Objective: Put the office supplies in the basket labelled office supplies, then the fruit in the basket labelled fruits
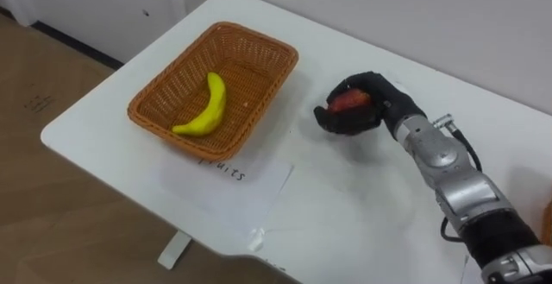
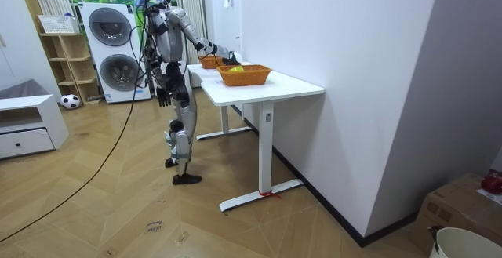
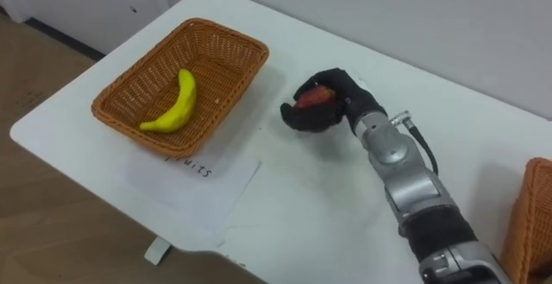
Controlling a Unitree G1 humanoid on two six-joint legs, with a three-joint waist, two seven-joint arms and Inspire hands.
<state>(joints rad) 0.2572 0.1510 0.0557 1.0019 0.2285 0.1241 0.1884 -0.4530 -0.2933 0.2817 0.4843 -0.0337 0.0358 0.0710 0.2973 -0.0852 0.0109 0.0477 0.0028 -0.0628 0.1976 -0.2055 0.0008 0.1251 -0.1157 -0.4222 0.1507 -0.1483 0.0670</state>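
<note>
My right hand (image 1: 355,111) (image 3: 326,111) is curled round a red fruit (image 1: 349,101) (image 3: 316,97), held just above the white table (image 1: 362,198), to the right of the wicker fruit basket (image 1: 252,49) (image 3: 220,42). A yellow banana (image 1: 205,107) (image 3: 172,104) lies inside that basket. In the room view I stand at the table's side with my right arm stretched over it, and my left hand (image 2: 162,97) hangs by my hip.
A paper label (image 1: 237,179) lies on the table in front of the fruit basket. A second wicker basket's edge (image 3: 528,224) shows at the far right. The table's near edge and wooden floor (image 1: 52,198) lie to the left. The wall runs behind the table.
</note>
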